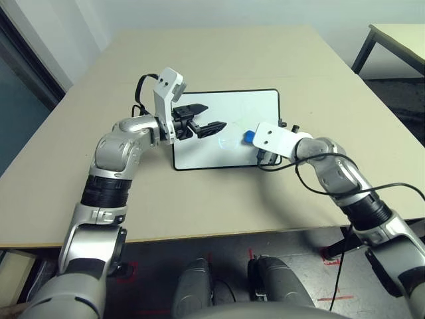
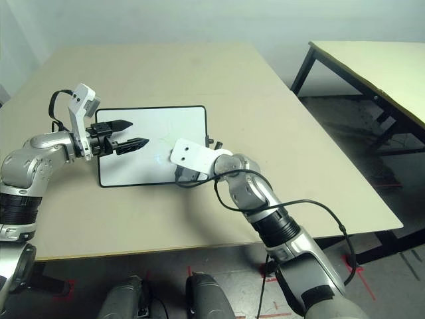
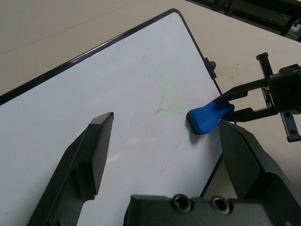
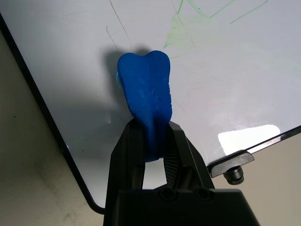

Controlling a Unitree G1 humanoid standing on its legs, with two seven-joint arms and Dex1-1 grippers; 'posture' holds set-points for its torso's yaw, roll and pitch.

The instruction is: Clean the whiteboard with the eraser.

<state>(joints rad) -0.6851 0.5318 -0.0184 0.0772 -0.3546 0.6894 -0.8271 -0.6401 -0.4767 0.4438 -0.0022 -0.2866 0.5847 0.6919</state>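
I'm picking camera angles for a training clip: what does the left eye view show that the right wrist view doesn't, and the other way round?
Only the left eye view: the left gripper, open above the whiteboard, both silver forearms, the floor and a second table at far right.

Only the right wrist view: the right gripper's fingers shut on the eraser, and thin dark lines on the board.

Both: part of the whiteboard with its black frame, the blue eraser and some of the tabletop beneath the board.

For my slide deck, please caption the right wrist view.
The right gripper's fingers pinch a blue eraser over a whiteboard with green pen marks.
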